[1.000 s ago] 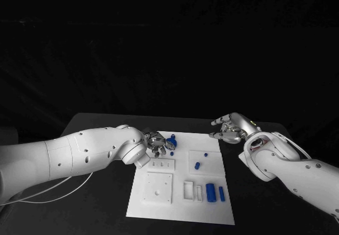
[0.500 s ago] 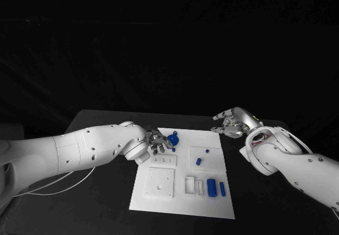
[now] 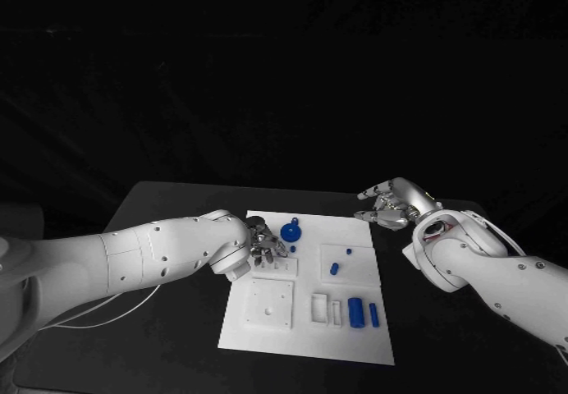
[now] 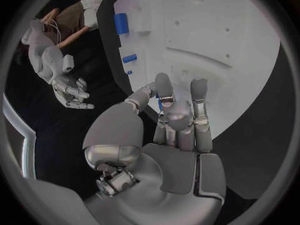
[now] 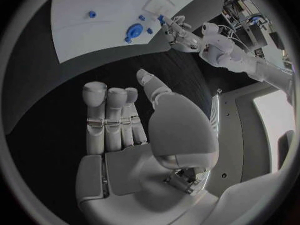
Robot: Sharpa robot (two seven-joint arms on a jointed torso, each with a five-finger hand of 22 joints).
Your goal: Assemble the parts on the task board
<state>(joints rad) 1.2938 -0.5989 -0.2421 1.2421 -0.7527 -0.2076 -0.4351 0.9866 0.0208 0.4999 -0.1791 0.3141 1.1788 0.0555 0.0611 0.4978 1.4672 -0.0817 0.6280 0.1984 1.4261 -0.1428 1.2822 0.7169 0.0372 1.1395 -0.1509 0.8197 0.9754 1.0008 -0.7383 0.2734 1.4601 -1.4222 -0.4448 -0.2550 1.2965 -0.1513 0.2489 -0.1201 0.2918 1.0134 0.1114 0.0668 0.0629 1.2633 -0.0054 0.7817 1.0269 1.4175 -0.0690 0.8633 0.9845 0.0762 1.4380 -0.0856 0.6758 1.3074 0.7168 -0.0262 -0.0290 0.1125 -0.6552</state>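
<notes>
Task board (image 3: pixel 355 341) lies at table (image 3: pixel 166 205) centre, its far end toward 12 o'clock. Left hand (image 3: pixel 265 245) sits over the board's far-left corner with fingers curled — whether it holds anything cannot be told — and a round blue part (image 3: pixel 291 232) lies just beside it at 3 o'clock. Right hand (image 3: pixel 391 207) hangs off the board's far-right corner, fingers apart and empty; two blue parts (image 3: pixel 355 313) lie flat near the 6 o'clock end, a smaller one (image 3: pixel 335 268) mid-board.

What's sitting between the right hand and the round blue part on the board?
Nothing: bare black table and plain board edge separate the right hand from the round blue part, per the head view.
</notes>
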